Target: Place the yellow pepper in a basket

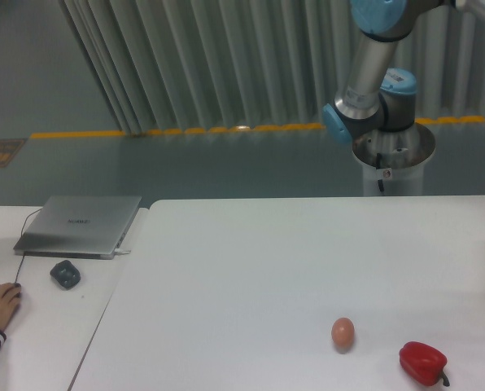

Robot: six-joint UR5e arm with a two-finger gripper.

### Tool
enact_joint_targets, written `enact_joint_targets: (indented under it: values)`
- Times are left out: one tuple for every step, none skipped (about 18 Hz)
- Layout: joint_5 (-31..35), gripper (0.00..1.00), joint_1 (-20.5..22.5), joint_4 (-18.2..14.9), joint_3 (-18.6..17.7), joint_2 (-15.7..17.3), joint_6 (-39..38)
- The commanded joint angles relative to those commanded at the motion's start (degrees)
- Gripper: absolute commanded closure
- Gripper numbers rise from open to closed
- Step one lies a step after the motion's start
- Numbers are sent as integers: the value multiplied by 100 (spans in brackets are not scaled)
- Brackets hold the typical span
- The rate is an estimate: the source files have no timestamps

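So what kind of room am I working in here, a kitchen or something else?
Not a kitchen; it looks like a robotics lab or industrial test cell. The grey and blue robot arm stands on a metal pedestal, a yellow line marks the floor, and a closed silver laptop sits beside the white table.
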Motion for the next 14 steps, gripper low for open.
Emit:
enact_joint_targets:
  values:
    - [-9, 0, 17, 62, -18, 0, -9]
    - [-9, 0, 18, 71, -9, 0, -9]
    - [-35, 0, 44, 80, -9, 0, -9]
    - [-174, 0, 61, 80, -9, 0, -9]
    - [-419, 0, 131, 71, -9, -9, -9]
    - [-691, 0, 193, 71, -9, -9, -18]
    - [-912, 0, 228, 71, -9, -9, -26]
    - [-1036, 0, 263, 71, -18, 0, -53]
    - [-1063, 0, 264, 54, -18, 17, -157]
    - [-1063, 0, 238, 54, -18, 35, -306]
    - [-1063, 0, 211, 45, -18, 44, -421]
    - [-1063, 0, 159, 27, -27, 61, -492]
    - [-1055, 0, 89, 27, -27, 96, -536]
    - [-1055, 0, 10, 27, -27, 123, -606]
